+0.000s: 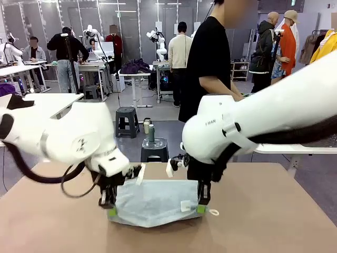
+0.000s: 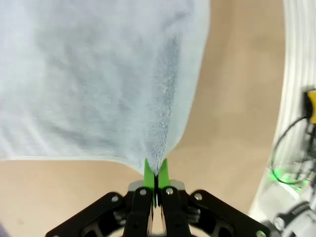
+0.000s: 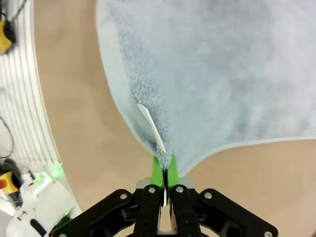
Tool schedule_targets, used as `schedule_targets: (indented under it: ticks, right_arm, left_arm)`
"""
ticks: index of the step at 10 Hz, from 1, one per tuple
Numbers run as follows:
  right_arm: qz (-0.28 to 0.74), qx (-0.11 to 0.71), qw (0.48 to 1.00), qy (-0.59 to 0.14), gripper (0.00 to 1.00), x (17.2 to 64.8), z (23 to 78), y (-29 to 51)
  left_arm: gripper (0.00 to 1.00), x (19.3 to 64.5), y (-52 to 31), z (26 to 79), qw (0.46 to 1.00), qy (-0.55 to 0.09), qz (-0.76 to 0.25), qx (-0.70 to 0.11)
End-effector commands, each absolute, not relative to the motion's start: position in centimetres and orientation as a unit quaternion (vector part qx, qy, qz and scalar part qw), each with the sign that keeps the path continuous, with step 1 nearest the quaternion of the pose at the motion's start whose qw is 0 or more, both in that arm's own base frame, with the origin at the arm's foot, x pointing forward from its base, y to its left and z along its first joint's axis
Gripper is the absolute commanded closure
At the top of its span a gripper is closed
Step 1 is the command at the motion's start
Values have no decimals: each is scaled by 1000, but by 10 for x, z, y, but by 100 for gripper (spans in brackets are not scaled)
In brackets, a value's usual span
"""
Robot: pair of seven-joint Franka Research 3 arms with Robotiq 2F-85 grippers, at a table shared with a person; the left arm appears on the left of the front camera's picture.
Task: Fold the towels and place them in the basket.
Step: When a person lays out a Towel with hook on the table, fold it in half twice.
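- A pale blue-grey terry towel [image 1: 152, 203] lies spread at the near middle of the flat brown counter [image 1: 274, 221], between the two white robot arms [image 1: 73, 137].
- The left claw [image 1: 111, 212] is closed on the towel's near left corner. In the left wrist view its green pads [image 2: 149, 170] pinch a gathered fold of the terry, with no gap between them.
- The right claw [image 1: 201, 209] is closed on the towel's near right corner. In the right wrist view its pads clamp the cloth edge in the same way.
- A small white label [image 3: 152, 127] stands on edge in the terry just beyond the right claw's pads.
- A white corner loop [image 1: 213, 213] hangs just to the right of the right claw.
- The towel's near edge sags in a shallow curve between the two claws. The rest of the cloth stretches away from them over the counter, toward the far side.
- A person in a black T-shirt [image 1: 208, 63] stands at the far side of the counter, behind the right arm.
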State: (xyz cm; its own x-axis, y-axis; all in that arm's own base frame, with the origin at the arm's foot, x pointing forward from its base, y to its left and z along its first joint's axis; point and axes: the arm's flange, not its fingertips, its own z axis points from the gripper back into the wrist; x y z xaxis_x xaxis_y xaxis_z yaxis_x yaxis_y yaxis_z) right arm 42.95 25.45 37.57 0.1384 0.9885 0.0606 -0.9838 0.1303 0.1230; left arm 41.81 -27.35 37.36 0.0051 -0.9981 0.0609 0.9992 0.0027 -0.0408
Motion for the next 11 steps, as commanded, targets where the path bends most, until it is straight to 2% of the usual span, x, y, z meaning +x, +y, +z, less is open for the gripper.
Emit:
schedule_targets:
  ticks: [1, 4, 8, 11]
  right_arm:
    - [639, 84, 763, 53, 96, 478, 380, 269]
    - [632, 93, 763, 97, 96, 544, 374, 272]
    - [635, 70, 761, 113, 96, 620, 360, 281]
    - [633, 49, 767, 97, 96, 652, 350, 281]
  left_arm:
    - [96, 480, -295, 381, 726, 49, -684, -52]
    - [96, 545, -291, 382, 742, 77, -662, -73]
    - [96, 616, -279, 354, 755, 106, -640, -102]
    - [96, 650, -268, 344, 767, 85, -628, -97]
